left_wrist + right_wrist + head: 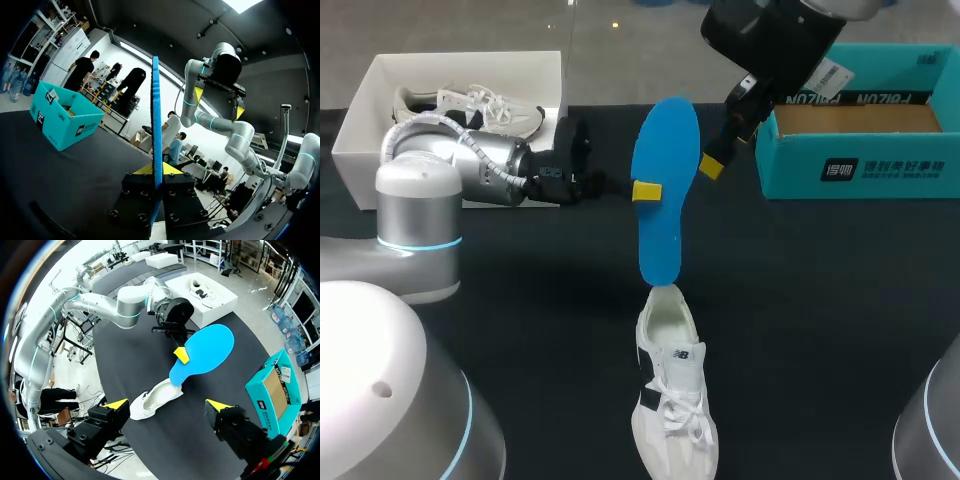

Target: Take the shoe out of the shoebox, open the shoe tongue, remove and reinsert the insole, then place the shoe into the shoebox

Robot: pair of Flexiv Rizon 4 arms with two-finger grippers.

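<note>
Left gripper: fingers closed on the insole, one on each face, clamping it at its edge near mid-length. In the left wrist view the insole stands edge-on between the two yellow tips. It is held upright above the table, broad end up. The narrow end is at the heel opening of the shoe (contact there cannot be confirmed).

Right gripper: fingers spread wide, nothing between them. It hangs above the table just beside the insole's broad end, not touching it.

Count:
- Insoles: one, blue.
- Shoes: two, both white. One lies on the table below the insole; the second shoe lies inside the white shoebox.
- Boxes: two. The white shoebox is on the left arm's side, the teal shoebox on the right arm's side, well apart.
</note>
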